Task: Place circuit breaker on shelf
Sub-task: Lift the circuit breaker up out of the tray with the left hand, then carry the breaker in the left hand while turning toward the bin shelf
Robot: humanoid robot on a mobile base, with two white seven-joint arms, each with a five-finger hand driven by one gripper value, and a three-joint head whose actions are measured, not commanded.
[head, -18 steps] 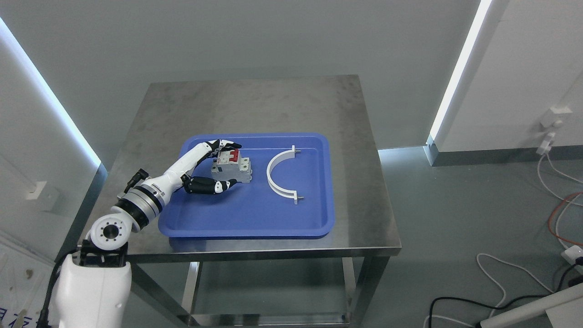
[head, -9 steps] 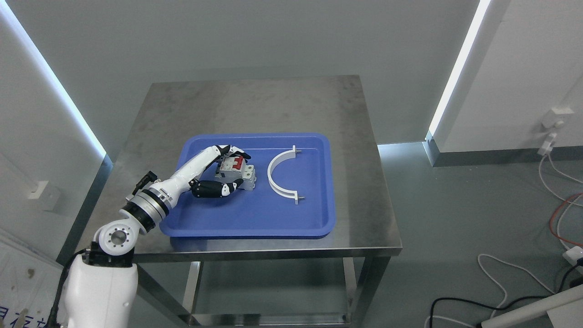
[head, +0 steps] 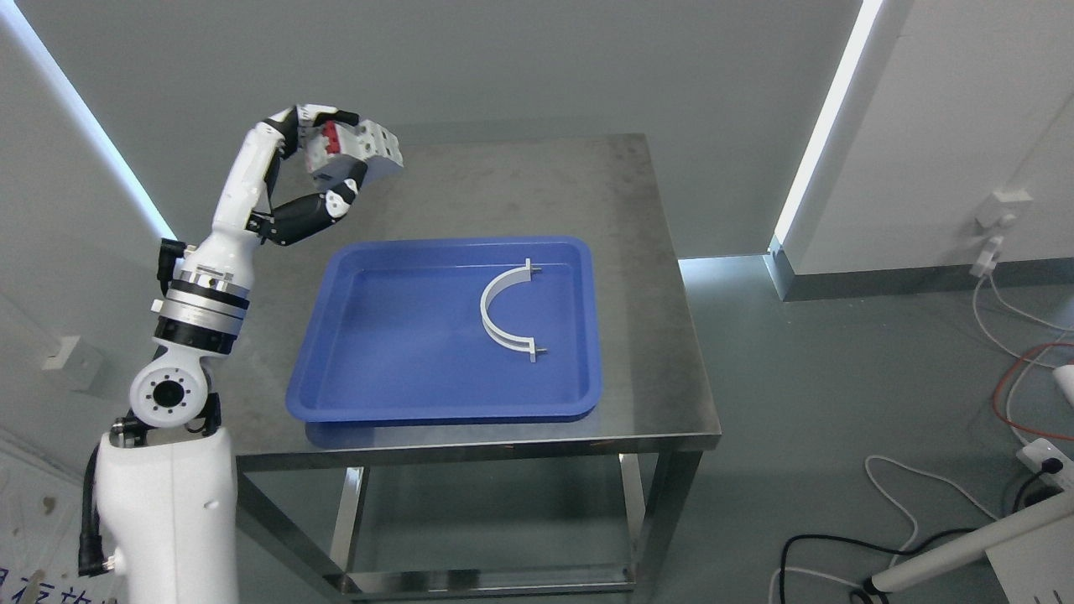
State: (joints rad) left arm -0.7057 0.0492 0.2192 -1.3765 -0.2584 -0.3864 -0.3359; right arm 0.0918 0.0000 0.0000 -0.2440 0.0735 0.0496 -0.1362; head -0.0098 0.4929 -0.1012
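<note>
The circuit breaker (head: 362,148), grey-white with red switches, is held high in the air above the table's far left part. My left hand (head: 323,164) is shut on it, fingers over its top and thumb under it. The left arm rises steeply from the lower left of the head view. A blue tray (head: 394,369) lies on the steel table (head: 638,335) below. No shelf shows in this view. The right arm is out of sight.
A white half-ring clamp (head: 502,312) lies in the right half of the tray. Cables (head: 923,503) trail over the floor at the right, and a white bar (head: 965,549) juts in at the lower right corner. Walls stand close behind and left of the table.
My left hand closed on the circuit breaker in the tray and lifted it up and back, well above the table. The camera view shifted slightly too.
</note>
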